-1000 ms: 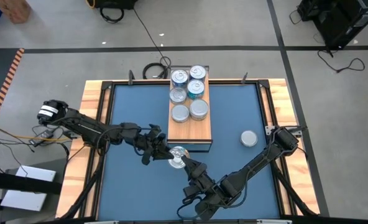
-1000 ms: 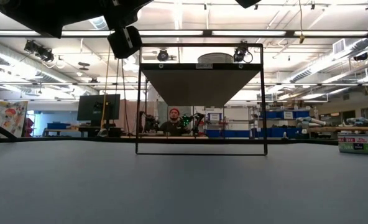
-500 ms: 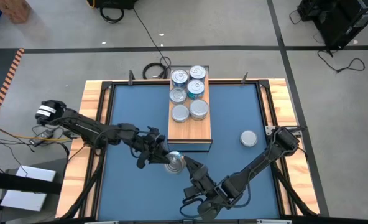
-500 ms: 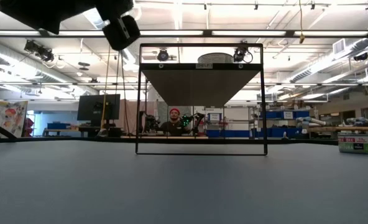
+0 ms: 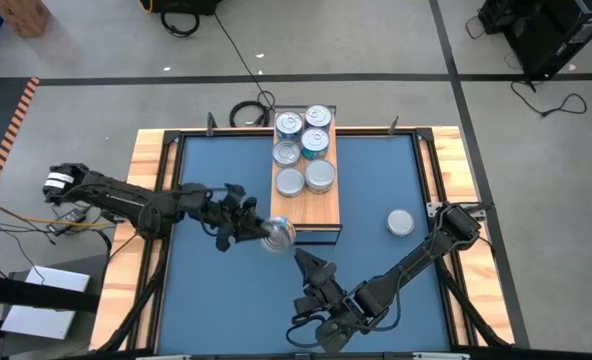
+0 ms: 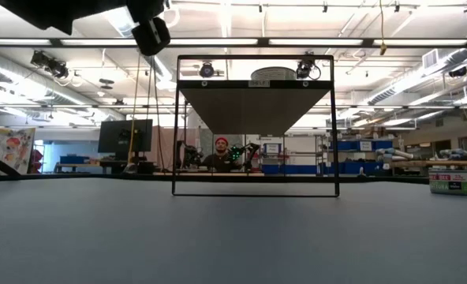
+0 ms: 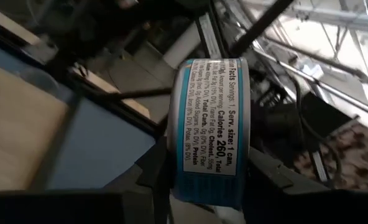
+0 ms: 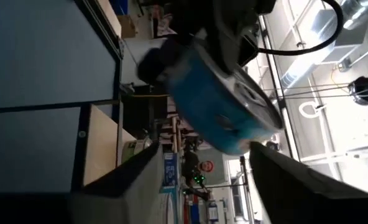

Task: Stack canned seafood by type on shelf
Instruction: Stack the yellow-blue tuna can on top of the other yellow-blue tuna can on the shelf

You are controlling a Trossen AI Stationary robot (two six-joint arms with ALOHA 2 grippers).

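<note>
Left tool (image 5: 256,232) clamped on a teal-sided tin (image 5: 278,233), gripping it across the flat faces so the label band runs round between the fingers; in the left wrist view the tin (image 7: 210,127) sits edge-on, lid to one side. Carried clear of the blue table (image 5: 206,300), not resting on it.

Right tool (image 5: 306,262) at about 5 o'clock from the tin, just beside it, not touching. Its fingers (image 8: 140,177) stand apart with nothing between them; in the right wrist view the tin (image 8: 224,102) hangs beyond the open tips, in the other arm's grip.

Shelf (image 5: 321,212) lies at 1 o'clock from the held tin, long axis running 12 to 6. Its near short edge is just beside the tin. Six tins already on it in two columns, bunched toward the 12 o'clock end; bare wood at the 6 o'clock end. Some lids silver, at least one teal can (image 5: 314,145) among them. The low view shows the underside of the shelf (image 6: 253,106) and a tin on top.

One loose tin (image 5: 400,222) on the table at 3 o'clock of the shelf, well apart, nearer the right arm.

Judgement: the left arm owns the placing. The move turns on carrying the tin up and toward 1 o'clock, and turning it lid-up before setting it on the shelf.
</note>
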